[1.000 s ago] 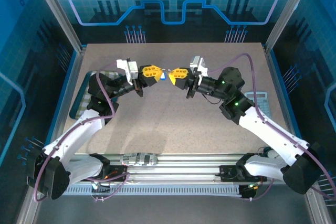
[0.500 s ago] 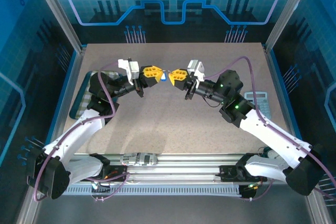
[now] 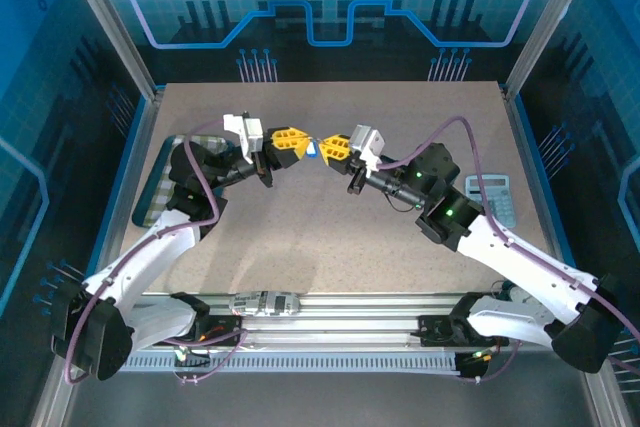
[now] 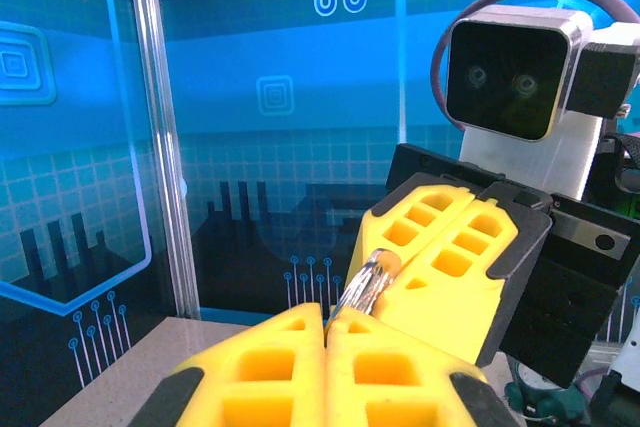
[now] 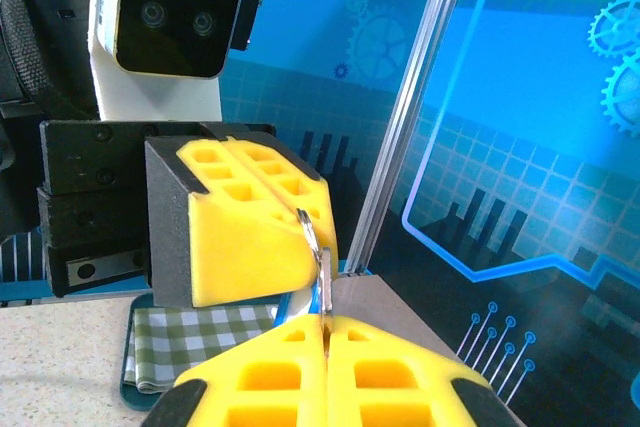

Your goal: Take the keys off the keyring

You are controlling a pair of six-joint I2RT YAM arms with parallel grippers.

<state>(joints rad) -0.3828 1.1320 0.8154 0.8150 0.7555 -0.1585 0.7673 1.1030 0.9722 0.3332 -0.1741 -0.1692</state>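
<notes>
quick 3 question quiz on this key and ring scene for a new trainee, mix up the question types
1. True or false: the left gripper has its fingers spread wide open.
2. What lies near the right edge of the tan tabletop? A) a red mug B) a grey calculator C) a banana
3. Fill in: the left gripper and the right gripper meet tip to tip, holding the thin grey metal keyring and the small blue-headed key ___ the tabletop.

Key:
1. False. It is shut on the keyring.
2. B.
3. Above. The right gripper is shut on the key's silver blade.
</notes>
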